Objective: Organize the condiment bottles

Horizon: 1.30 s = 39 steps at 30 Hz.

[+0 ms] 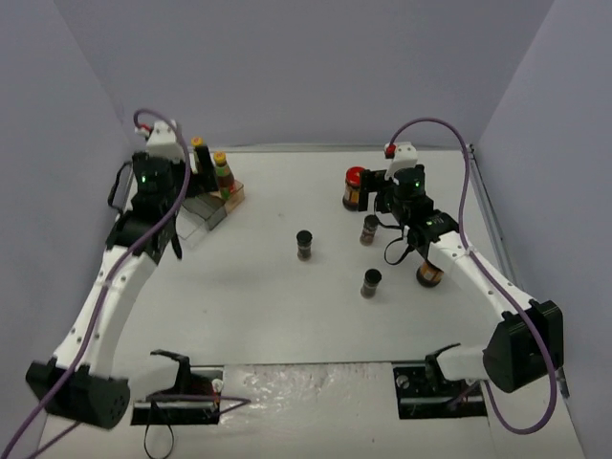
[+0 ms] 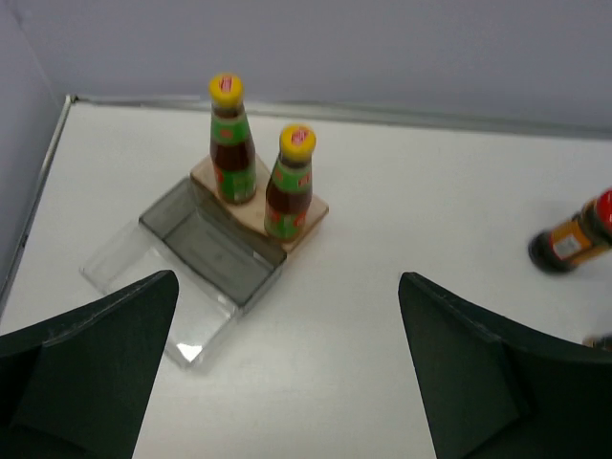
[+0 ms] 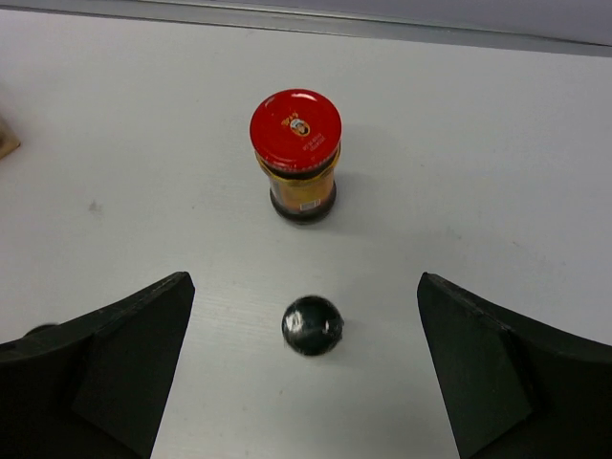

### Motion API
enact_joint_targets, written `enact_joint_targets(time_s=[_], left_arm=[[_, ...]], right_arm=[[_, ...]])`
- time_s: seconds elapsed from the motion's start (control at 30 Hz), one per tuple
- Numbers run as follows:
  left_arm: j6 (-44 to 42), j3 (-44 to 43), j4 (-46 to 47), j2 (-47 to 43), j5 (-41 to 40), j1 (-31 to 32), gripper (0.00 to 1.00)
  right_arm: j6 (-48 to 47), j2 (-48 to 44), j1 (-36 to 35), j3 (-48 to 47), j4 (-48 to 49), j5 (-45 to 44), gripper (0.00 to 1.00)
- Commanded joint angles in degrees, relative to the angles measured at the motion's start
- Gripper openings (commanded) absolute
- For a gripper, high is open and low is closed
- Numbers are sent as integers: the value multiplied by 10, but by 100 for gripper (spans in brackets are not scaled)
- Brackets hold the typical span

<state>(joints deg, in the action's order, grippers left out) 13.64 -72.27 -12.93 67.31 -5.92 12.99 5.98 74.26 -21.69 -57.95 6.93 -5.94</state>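
Two tall yellow-capped sauce bottles (image 1: 198, 153) (image 1: 222, 173) stand on the tan top step of the rack (image 1: 212, 207), and also show in the left wrist view (image 2: 232, 142) (image 2: 290, 184). One red-lidded jar (image 1: 355, 186) stands at the back right, another (image 1: 429, 273) is partly hidden behind my right arm. Three black-capped spice jars (image 1: 304, 245) (image 1: 369, 229) (image 1: 371, 283) stand mid-table. My left gripper (image 1: 172, 215) (image 2: 289, 316) is open and empty, raised near the rack. My right gripper (image 1: 387, 201) (image 3: 304, 296) is open above a spice jar (image 3: 313, 325), with the red-lidded jar (image 3: 296, 158) beyond it.
The rack's clear lower steps (image 2: 196, 251) hold nothing. A red-lidded jar (image 2: 574, 237) shows at the right edge of the left wrist view. Grey walls enclose the table on three sides. Both arm bases stand at the near edge.
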Motion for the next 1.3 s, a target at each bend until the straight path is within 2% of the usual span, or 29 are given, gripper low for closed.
enact_joint_targets(time_s=[0.0,0.2,0.3,0.43,0.8,0.87,0.9,1.0,1.13,1.17,1.27], left_arm=[[-10,106,-101,-113,59,-2,97],[-21,244,-94,-244,78,-1,97],[-20,285,-90,-275,75,-1,97],[-17,319,-67,-293,71,-2,97],[-22,323,-83,-303,27,-2,97],[-23,324,-84,-306,14,-2,97],[-23,324,-86,-305,13,-2,97],[-23,324,-90,-303,8,-2,97],[-23,324,-91,-304,6,-2,97],[-23,324,-91,-304,5,-2,97],[-23,324,-92,-306,3,-2,97]], right_arm=[[-8,98,33,-73,109,79,100],[-52,196,42,-129,134,123,100],[-71,240,43,-144,152,135,100],[-79,287,46,-163,161,139,100],[-93,356,52,-201,172,155,97],[-95,361,53,-200,179,160,90],[-96,362,53,-201,182,161,90],[-96,372,54,-204,190,165,73],[-95,371,53,-203,203,179,40],[-93,369,52,-201,206,183,26],[-95,358,43,-202,208,199,5]])
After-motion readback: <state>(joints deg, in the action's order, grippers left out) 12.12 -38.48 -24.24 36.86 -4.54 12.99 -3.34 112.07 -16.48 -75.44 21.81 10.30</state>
